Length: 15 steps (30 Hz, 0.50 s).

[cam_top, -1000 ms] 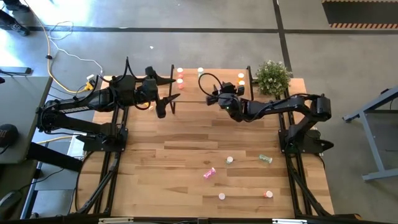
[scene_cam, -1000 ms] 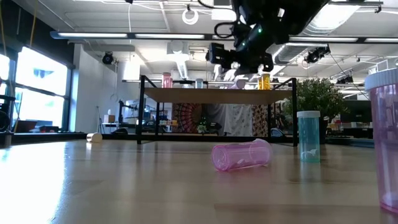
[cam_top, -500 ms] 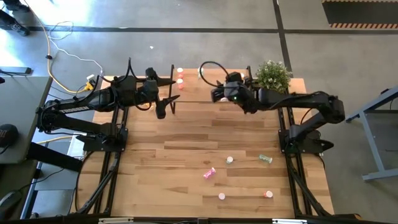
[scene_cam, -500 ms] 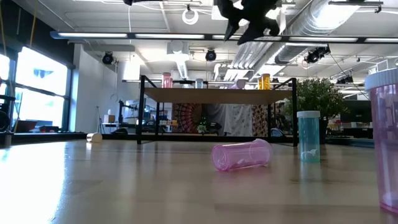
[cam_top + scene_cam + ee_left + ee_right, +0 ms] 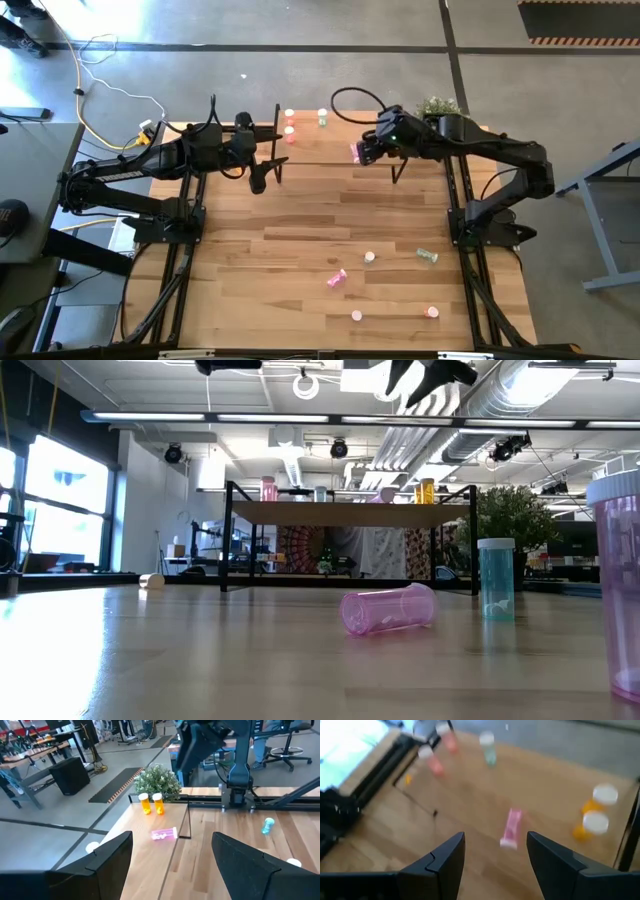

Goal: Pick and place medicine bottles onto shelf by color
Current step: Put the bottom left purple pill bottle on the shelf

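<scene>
Medicine bottles are split between the shelf (image 5: 330,140) and the open table (image 5: 300,260) right now. Right gripper (image 5: 362,152) hangs above the shelf with its fingers spread and nothing between them — a pink bottle (image 5: 510,827) lies on its side on the shelf board just below and ahead of those fingers, not touching them. Past that one, off to one side of the right gripper, two orange bottles (image 5: 151,803) stand upright next to the potted plant (image 5: 157,779). Toward the other end of the shelf from it there's a green bottle (image 5: 322,118) and two reddish ones (image 5: 289,124), all upright.

Left gripper (image 5: 258,180) sits by the left end of the shelf, fingers wide apart and empty, well away from the pink bottle.

Well apart from both grippers, on the near part of the table: another pink bottle on its side (image 5: 388,608), a teal-green one (image 5: 495,579), plus a few white-capped ones (image 5: 357,315) — can't tell their colours for sure from above. A pink bottle (image 5: 618,580) stands right up against the low camera
</scene>
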Motion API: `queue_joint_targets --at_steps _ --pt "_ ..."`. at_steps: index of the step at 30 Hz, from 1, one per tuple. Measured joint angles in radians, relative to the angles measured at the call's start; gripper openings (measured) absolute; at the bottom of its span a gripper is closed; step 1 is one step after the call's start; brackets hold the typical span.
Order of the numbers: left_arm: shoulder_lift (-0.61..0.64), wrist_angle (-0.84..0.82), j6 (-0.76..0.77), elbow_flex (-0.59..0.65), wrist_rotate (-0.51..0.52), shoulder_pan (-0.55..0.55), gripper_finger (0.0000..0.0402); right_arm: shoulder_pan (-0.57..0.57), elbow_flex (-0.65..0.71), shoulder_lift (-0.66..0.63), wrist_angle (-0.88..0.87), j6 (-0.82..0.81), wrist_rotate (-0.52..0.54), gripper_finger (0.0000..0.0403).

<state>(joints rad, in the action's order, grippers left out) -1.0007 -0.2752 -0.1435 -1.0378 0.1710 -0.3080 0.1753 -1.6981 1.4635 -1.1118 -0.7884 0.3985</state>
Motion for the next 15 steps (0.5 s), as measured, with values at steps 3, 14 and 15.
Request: queue_joint_targets --at_steps 3,14,15 --pt "0.0 0.0 0.001 0.0 0.0 0.0 0.0264 0.002 0.016 -0.001 -0.038 -0.027 -0.047 0.0204" --pt "0.0 0.0 0.012 0.0 0.005 0.0 0.0264 -0.027 0.236 0.001 0.002 -0.194 -0.092 0.0204" --pt "0.0 0.0 0.011 0.0 0.005 0.0 0.0264 -0.027 0.262 0.001 0.03 -0.209 -0.097 0.0204"
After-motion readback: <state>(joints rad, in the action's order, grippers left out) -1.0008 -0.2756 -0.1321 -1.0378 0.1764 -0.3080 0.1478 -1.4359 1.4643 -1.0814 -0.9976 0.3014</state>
